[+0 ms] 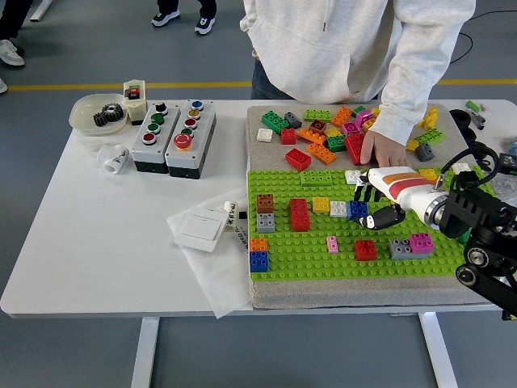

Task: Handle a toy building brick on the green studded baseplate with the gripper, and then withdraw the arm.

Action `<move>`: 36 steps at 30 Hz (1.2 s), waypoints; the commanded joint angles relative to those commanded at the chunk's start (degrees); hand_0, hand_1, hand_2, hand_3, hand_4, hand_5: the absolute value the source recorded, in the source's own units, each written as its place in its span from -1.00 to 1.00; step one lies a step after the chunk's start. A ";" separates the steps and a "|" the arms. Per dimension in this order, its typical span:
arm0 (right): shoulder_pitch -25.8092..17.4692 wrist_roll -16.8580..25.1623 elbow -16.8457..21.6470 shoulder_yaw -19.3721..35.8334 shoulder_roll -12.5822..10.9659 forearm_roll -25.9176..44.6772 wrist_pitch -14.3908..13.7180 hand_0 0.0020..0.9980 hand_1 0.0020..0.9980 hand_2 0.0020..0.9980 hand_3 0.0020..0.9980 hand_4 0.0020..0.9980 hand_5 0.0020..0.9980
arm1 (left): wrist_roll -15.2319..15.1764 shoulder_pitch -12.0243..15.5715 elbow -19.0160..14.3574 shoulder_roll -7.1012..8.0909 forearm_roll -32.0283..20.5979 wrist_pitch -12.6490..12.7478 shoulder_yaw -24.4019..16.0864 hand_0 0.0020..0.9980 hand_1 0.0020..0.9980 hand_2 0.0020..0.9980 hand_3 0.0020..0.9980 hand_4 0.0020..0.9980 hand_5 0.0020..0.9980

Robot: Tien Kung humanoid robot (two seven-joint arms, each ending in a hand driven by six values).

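The green studded baseplate (315, 255) lies on a grey mat on the right half of the table. My right hand (370, 207), white with orange stripes, reaches in from the right over the plate's middle. Its fingers (365, 194) and thumb (383, 217) are curled around a small blue brick (356, 210). Beside that brick sit a white brick (338, 208) and a yellow one (321, 204). A red brick (365, 250) sits just below the hand. My left arm is out of sight.
A person stands at the far side with one hand (384, 150) resting on the mat among several loose bricks (323, 129). Two button boxes (173, 136), a bowl of gears (100, 113) and a white switch (200, 229) on paper occupy the left.
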 joint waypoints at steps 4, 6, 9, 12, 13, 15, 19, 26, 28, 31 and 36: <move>1.37 0.50 3.52 -2.41 -3.39 0.52 1.70 0.03 -0.10 -0.01 -0.05 0.58 -0.41 | 0.02 0.00 0.00 0.04 -0.06 0.01 0.01 0.50 0.51 0.60 0.22 0.29 0.24; 2.15 0.90 4.85 -3.79 -4.81 0.58 2.39 0.03 -0.10 -0.01 -0.05 0.58 -0.41 | 0.07 0.01 0.01 0.04 0.07 -0.01 -0.05 0.50 0.51 0.60 0.22 0.29 0.24; 2.62 1.45 6.28 -4.98 -6.27 0.49 2.79 0.03 -0.10 0.00 -0.05 0.58 -0.38 | 0.08 0.02 0.00 0.03 0.07 -0.01 -0.06 0.50 0.51 0.60 0.22 0.29 0.24; 2.51 1.84 7.32 -5.60 -6.96 0.24 2.79 0.03 -0.10 0.00 -0.05 0.58 -0.38 | 0.10 0.08 0.02 -0.02 0.10 0.00 -0.13 0.50 0.51 0.60 0.22 0.29 0.24; 2.47 1.91 7.49 -5.76 -7.02 0.15 2.76 0.03 -0.10 0.00 -0.05 0.58 -0.38 | 0.12 0.09 0.03 -0.03 0.14 -0.01 -0.16 0.50 0.51 0.60 0.22 0.29 0.24; 2.37 2.10 7.57 -6.12 -7.01 0.20 2.70 0.03 -0.10 0.00 -0.05 0.58 -0.37 | 0.18 0.11 0.03 -0.07 0.27 -0.01 -0.25 0.50 0.51 0.61 0.22 0.29 0.24; 2.24 2.34 7.45 -6.81 -6.99 0.24 2.82 0.03 -0.10 0.00 -0.05 0.58 -0.37 | 0.22 0.11 0.03 -0.12 0.33 -0.02 -0.31 0.50 0.51 0.61 0.22 0.29 0.24; 2.44 2.51 7.29 -7.65 -6.85 0.49 2.96 0.04 -0.10 0.00 -0.04 0.58 -0.36 | 0.17 0.03 0.03 -0.15 0.25 -0.03 -0.24 0.50 0.51 0.60 0.22 0.29 0.25; 2.51 2.54 7.01 -7.77 -6.72 0.53 3.00 0.04 -0.10 0.00 -0.04 0.58 -0.35 | 0.17 0.00 0.02 -0.16 0.26 -0.02 -0.24 0.49 0.51 0.61 0.22 0.29 0.25; 2.40 2.52 6.57 -7.62 -6.54 0.61 3.00 0.04 -0.10 0.00 -0.04 0.58 -0.35 | 0.15 -0.01 -0.01 -0.16 0.16 -0.02 -0.14 0.49 0.51 0.61 0.22 0.29 0.25; 2.17 2.52 5.88 -7.38 -6.18 0.74 2.95 0.04 -0.10 0.00 -0.04 0.59 -0.34 | 0.23 0.01 -0.05 -0.18 0.21 -0.03 -0.14 0.50 0.51 0.61 0.22 0.29 0.25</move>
